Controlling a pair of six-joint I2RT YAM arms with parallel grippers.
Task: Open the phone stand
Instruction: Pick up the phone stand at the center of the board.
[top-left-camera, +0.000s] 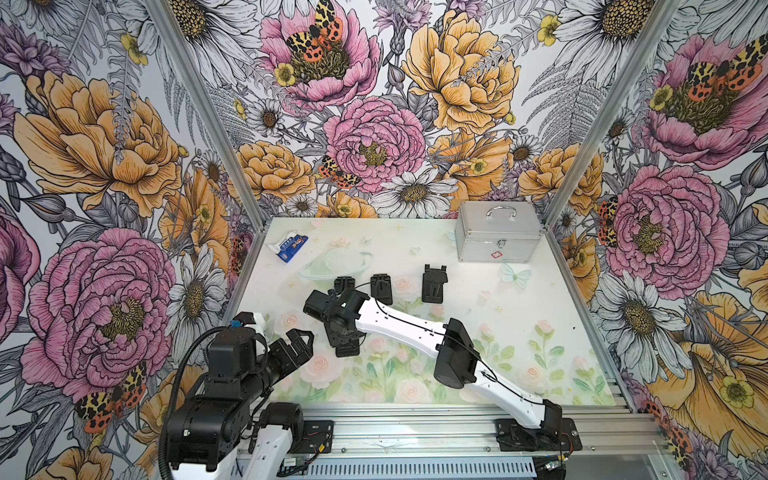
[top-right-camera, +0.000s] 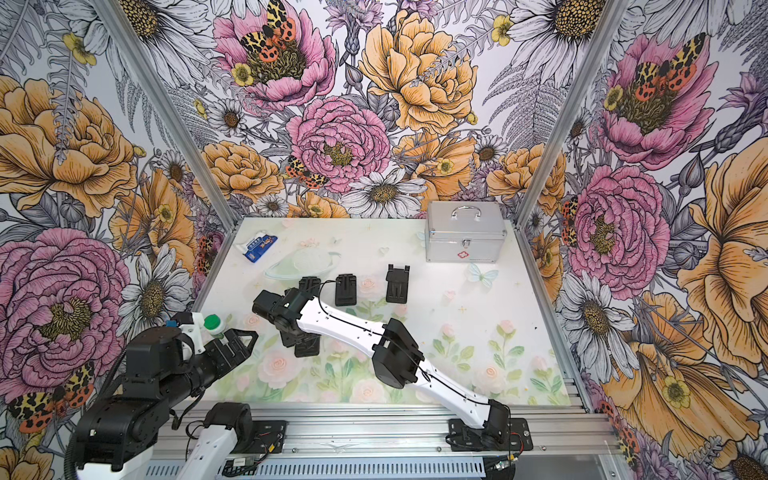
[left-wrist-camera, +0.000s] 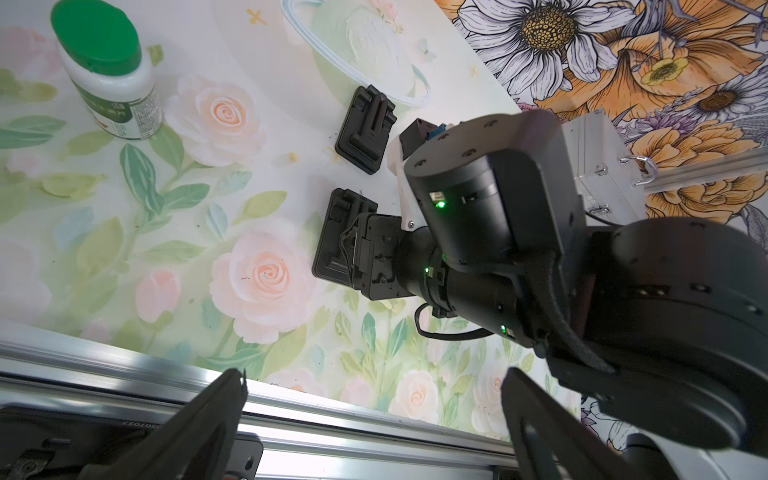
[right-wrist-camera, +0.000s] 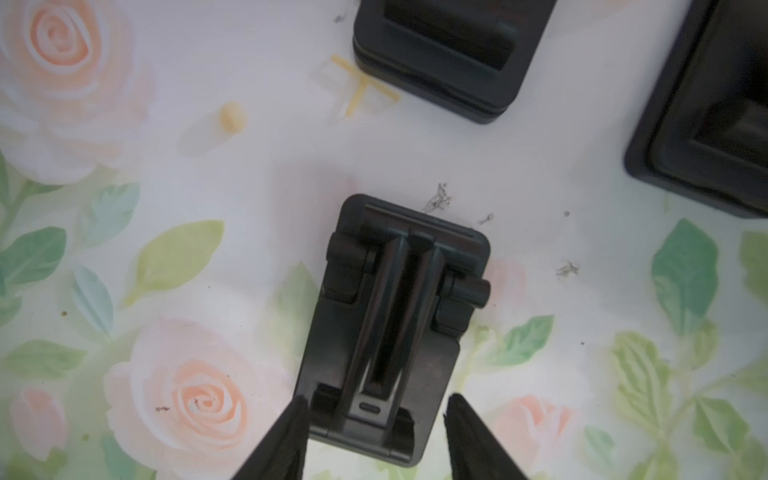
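Black and empty, the left gripper (top-left-camera: 297, 343) hangs high by the front rail, fingers spread wide. Farther in, left of the tabletop's (top-left-camera: 519, 316) middle, the phone stand (right-wrist-camera: 390, 332) lies folded flat. It is hard plastic, likely light and stiff, apt to skid on the smooth surface, with a hinge that is probably firm. The best hold looks like the 2 side edges of its free end. The right gripper (right-wrist-camera: 376, 405) reaches across, pitched down, fingers (right-wrist-camera: 286, 436) apart astride that end, not yet clamped. Beyond lie 3 more stands (top-left-camera: 434, 283).
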